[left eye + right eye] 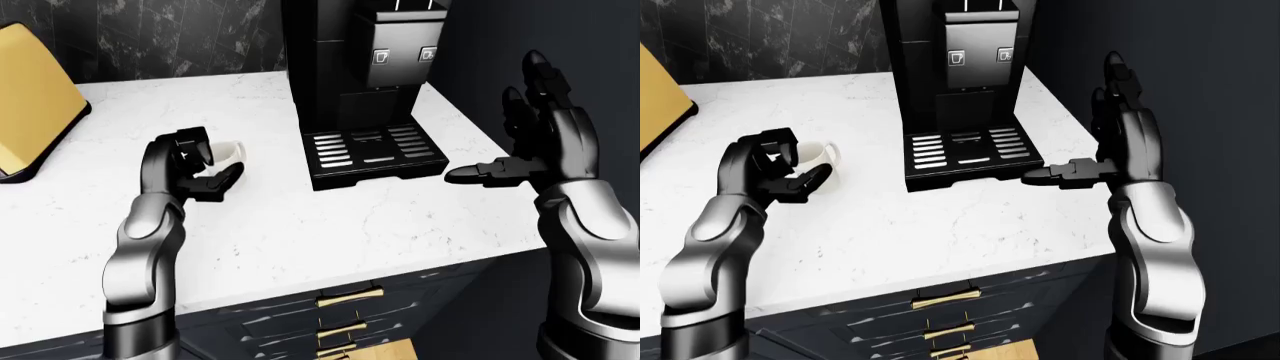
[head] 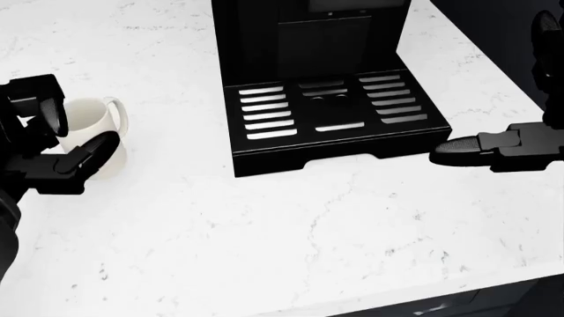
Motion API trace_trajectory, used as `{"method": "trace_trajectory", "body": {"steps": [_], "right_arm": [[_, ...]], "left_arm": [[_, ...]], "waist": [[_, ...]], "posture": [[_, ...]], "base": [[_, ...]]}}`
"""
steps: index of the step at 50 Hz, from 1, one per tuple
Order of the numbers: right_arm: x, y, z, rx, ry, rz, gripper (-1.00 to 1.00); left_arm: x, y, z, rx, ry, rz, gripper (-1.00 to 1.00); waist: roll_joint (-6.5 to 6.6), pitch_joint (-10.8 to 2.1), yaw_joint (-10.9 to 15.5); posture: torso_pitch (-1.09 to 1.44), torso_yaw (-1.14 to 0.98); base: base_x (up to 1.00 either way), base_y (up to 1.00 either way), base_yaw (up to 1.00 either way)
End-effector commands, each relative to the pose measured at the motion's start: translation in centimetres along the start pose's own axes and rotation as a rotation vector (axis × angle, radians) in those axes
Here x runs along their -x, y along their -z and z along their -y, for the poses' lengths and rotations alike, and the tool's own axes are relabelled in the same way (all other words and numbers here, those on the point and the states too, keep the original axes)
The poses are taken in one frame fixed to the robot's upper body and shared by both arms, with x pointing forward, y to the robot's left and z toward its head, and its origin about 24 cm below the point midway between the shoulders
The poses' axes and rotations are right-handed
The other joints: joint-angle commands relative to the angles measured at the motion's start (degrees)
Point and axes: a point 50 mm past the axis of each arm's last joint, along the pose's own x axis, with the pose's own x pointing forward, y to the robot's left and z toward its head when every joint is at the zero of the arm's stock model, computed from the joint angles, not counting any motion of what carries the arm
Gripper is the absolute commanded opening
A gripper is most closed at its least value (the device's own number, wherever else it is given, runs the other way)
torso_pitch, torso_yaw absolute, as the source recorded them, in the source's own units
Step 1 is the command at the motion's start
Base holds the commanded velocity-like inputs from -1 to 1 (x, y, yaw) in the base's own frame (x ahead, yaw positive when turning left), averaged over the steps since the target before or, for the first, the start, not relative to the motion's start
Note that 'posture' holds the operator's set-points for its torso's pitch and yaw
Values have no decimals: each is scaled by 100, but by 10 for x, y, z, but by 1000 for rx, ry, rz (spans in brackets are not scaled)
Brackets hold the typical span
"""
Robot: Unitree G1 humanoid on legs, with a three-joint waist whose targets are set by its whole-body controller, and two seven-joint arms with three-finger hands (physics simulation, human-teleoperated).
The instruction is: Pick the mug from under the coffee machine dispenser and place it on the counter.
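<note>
Cream mug (image 2: pixel 88 125) — upright, handle toward the head view's right — on white counter (image 2: pixel 264 231), left of coffee machine (image 2: pixel 309 39).

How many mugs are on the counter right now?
1. The white mug stands on the counter, left of the coffee machine in the head view, with the left hand around it. None appear hidden.

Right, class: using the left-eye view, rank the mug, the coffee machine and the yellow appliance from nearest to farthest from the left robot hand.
1. The mug: within the left robot hand, whose fingers stand about it.
2. The coffee machine: to the right of the hand on the counter.
3. The yellow appliance: at the view's far left edge, slightly farther than the machine.
</note>
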Motion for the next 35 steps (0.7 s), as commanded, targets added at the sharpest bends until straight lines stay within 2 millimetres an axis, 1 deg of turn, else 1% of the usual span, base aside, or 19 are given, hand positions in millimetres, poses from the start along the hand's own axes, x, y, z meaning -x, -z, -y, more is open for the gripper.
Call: {"method": "trace_trajectory", "body": {"steps": [1, 17, 29, 31, 32, 34, 35], "right_arm": [[0, -17, 2, 17, 11, 86, 100], [0, -19, 3, 18, 11, 89, 100], [-1, -19, 3, 19, 12, 91, 100], [-1, -19, 3, 19, 11, 90, 100], [-1, -19, 3, 19, 11, 90, 100], [-1, -19, 3, 20, 11, 90, 100], [-1, -19, 3, 20, 11, 90, 100]], "left_arm": [[1, -25, 0, 3, -1, 127, -100], [3, -23, 1, -2, 2, 121, -100], [4, -16, 1, -6, 7, 99, -99], [4, -14, 1, -7, 8, 93, -90], [4, -13, 2, -9, 9, 90, -90], [4, -13, 2, -6, 7, 86, -64], [4, -13, 1, -7, 8, 86, -40]], "waist": [[7, -149, -3], [7, -149, 1], [2, -150, 0], [2, -150, 0], [2, -149, 0], [2, -150, 1], [1, -152, 1]], "posture": [[0, 0], [0, 0], [0, 0], [0, 0], [0, 0], [0, 0], [0, 0]], "base": [[0, 0, 0], [0, 0, 0], [0, 0, 0], [0, 0, 0], [0, 0, 0], [0, 0, 0], [0, 0, 0]]}}
